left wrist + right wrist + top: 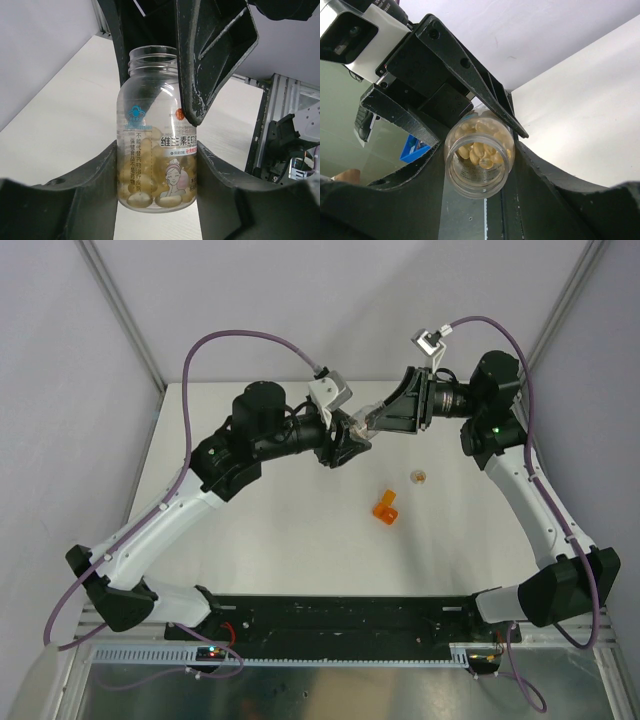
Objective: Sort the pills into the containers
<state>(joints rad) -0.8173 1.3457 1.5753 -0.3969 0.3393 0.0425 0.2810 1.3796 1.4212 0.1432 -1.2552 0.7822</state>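
Pills [479,152] lie inside a clear bottle [155,150] with its top off, held up in the air behind the orange box [386,508] on the tabletop [300,540]. The left claw [156,167] pinches the clear bottle's middle, and the right claw [477,161] pinches it near the open top. A small clear container of amber pills stands near the orange box, to its right.

Bottle [157,100] with pills [479,150] inside, raised over the table [300,550] between left gripper [157,170] and right gripper [479,172]. Box [386,508] on the table at six o'clock; small container of pills between one and two o'clock from the box.
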